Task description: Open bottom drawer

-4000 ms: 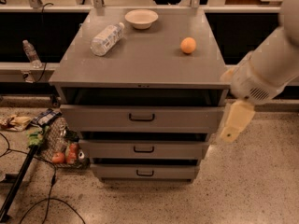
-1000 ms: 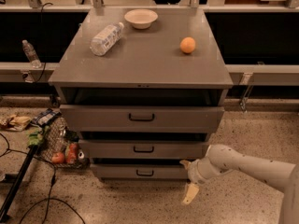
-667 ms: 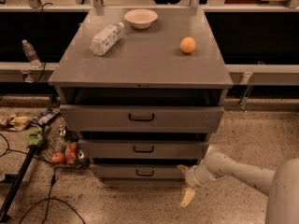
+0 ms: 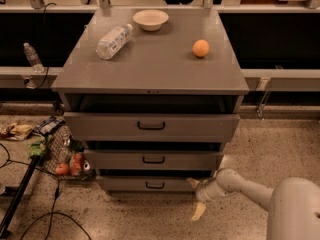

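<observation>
The bottom drawer (image 4: 125, 184) is the lowest and smallest grey front of the cabinet, with a small black bar handle (image 4: 155, 185). It looks shut. My gripper (image 4: 195, 197) is low near the floor, at the right end of the bottom drawer front, to the right of the handle. It is open and empty: one cream fingertip (image 4: 191, 182) points at the drawer's right end, the other (image 4: 198, 212) hangs lower over the floor. The white arm (image 4: 250, 189) comes in from the lower right.
Above are the mid-sized drawer (image 4: 153, 160) and the tallest drawer (image 4: 151, 126). On the cabinet top lie a plastic bottle (image 4: 113, 41), a white bowl (image 4: 150, 19) and an orange (image 4: 200, 48). A mesh bag of items (image 4: 62, 156) and cables lie on the floor at left.
The arm came down from beside the cabinet's upper right to floor level, and the gripper has crept left toward the bottom drawer's right end.
</observation>
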Motion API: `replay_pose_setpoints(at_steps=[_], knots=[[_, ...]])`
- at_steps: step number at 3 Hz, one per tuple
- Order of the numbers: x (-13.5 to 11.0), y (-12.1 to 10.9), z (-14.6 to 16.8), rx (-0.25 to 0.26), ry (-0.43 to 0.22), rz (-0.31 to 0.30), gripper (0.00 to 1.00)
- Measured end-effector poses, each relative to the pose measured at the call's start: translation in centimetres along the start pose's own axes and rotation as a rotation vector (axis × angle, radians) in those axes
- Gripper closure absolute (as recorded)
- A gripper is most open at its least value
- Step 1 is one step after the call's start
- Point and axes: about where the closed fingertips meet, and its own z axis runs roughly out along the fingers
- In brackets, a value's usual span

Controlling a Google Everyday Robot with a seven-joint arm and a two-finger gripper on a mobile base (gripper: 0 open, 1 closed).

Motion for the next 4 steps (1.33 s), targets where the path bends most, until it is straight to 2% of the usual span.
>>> replay_pose_setpoints(at_steps=[2,3,4], knots=[[0.7,-3.0,0.0,0.122,0.025,-0.065,0.0],[1.2,-4.7,0.5,0.152,0.045,-0.081,0.0],[2.4,-6.2,1.9,0.152,0.078,-0.077,0.0]])
